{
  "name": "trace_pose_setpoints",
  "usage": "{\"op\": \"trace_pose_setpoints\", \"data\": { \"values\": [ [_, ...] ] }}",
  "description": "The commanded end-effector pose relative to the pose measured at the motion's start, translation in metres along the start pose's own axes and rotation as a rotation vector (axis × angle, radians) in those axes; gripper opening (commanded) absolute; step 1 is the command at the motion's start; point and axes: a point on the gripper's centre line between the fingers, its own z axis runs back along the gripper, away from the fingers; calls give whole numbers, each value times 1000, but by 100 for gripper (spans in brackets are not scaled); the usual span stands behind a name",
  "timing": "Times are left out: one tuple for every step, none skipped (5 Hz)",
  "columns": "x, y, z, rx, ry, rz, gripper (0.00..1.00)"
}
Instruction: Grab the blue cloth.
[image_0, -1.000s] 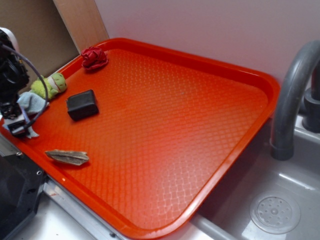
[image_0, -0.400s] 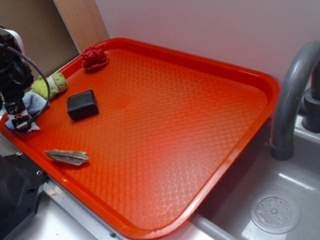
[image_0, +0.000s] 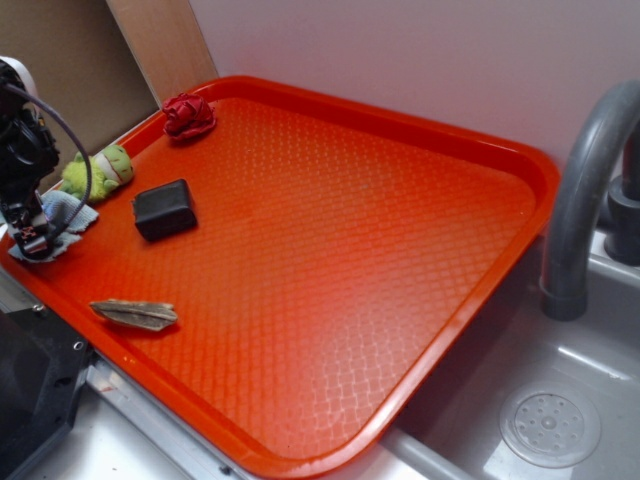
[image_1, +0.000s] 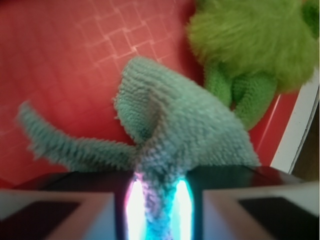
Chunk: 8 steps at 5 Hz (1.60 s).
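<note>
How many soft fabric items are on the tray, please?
3: the blue cloth pinched in the gripper, the green plush toy beside it, and the red fabric wad at the far corner.

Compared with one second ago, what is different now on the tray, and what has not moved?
The gripper has shifted slightly toward the tray's left edge and is shut on the blue cloth, which is bunched between the fingers in the wrist view. The cloth now spreads lower against the tray. The green plush toy, black block, red fabric wad and the flat brownish piece stayed put.
</note>
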Motion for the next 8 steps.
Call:
{"op": "trace_pose_setpoints", "data": {
  "values": [
    [26, -37, 127, -34, -295, -14, 0],
    [35, -55, 186, -90, -356, 72, 0],
    [45, -59, 240, -96, -369, 88, 0],
    [63, -61, 258, -42, -320, 79, 0],
    [85, -57, 241, -13, -264, 95, 0],
    [103, -53, 226, -24, -232, 96, 0],
    [112, -61, 204, 8, -205, 84, 0],
    [112, -68, 199, -42, -175, 62, 0]
  ]
}}
